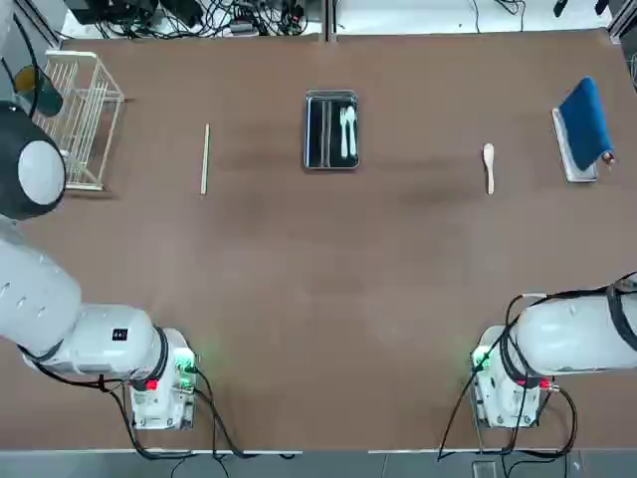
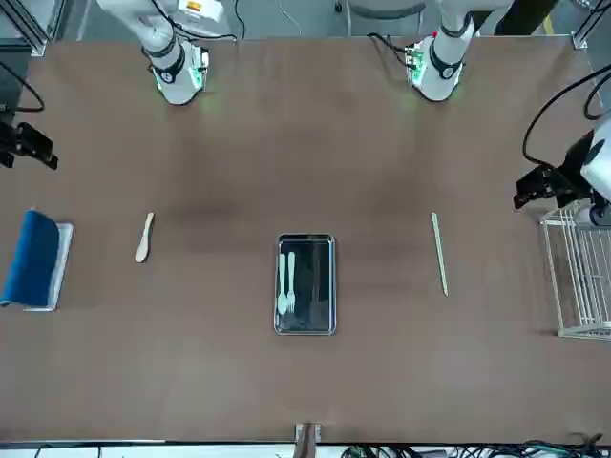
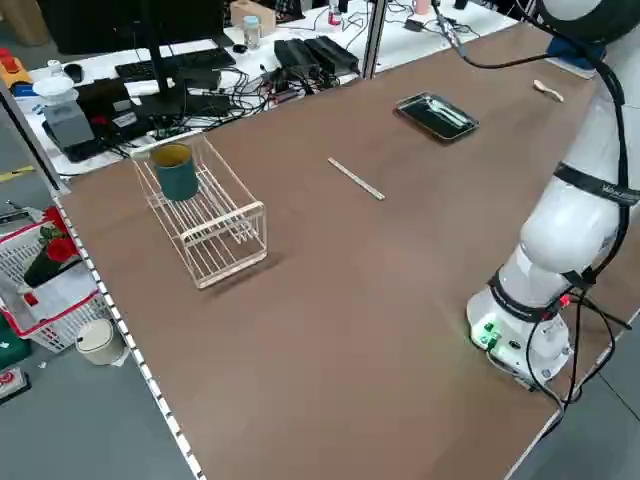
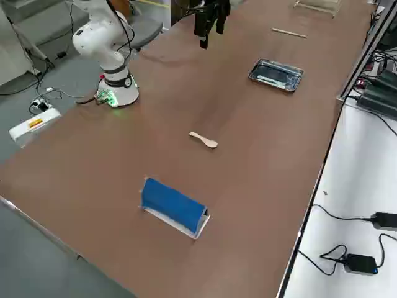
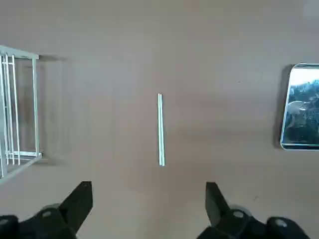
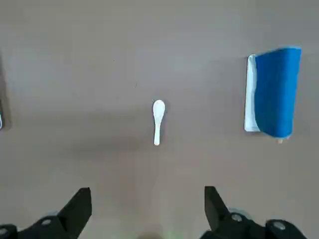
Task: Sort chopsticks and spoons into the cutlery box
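Both grippers spread wide, holding nothing: left gripper (image 5: 148, 206) hangs over chopsticks (image 1: 205, 158), right gripper (image 6: 147, 209) over spoon (image 1: 489, 166). Cutlery box (image 1: 331, 130) is the landmark: chopsticks well to its left, spoon well to its right, both flat on the table (image 1: 318, 299). Fork and spoon already lie inside the box. Risk: thin sticks lying flat may slip or split apart when pinched. Wire rack (image 1: 85, 115) and blue holder (image 1: 583, 127) sit far out; plenty of bare room around each target
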